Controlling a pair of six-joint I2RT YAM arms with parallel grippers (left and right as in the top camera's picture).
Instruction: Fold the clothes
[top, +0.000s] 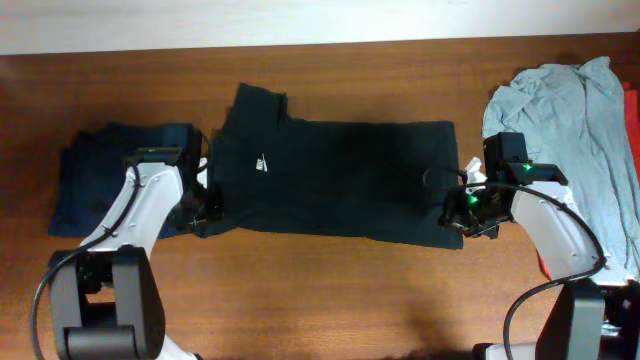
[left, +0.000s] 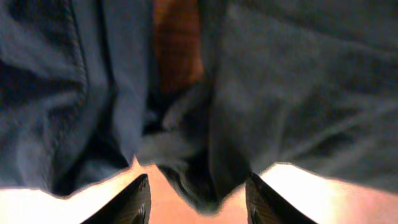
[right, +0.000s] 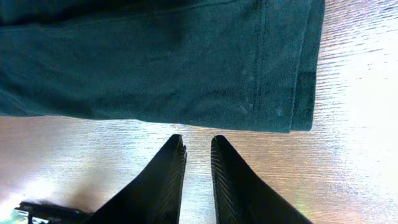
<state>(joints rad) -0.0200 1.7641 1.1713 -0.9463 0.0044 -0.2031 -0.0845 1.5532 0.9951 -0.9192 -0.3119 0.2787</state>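
Observation:
The black T-shirt lies flat across the middle of the table, folded lengthwise, with its small white logo near the left end. My left gripper is at the shirt's front left corner. In the left wrist view its fingers are apart, with a dark corner of the shirt hanging between them, not pinched. My right gripper is at the front right corner. In the right wrist view its fingers are almost together and empty, held above the table just short of the shirt's hem.
A dark navy garment lies folded at the left, close to my left arm, and shows in the left wrist view. A light grey shirt is heaped at the right, with red cloth at the edge.

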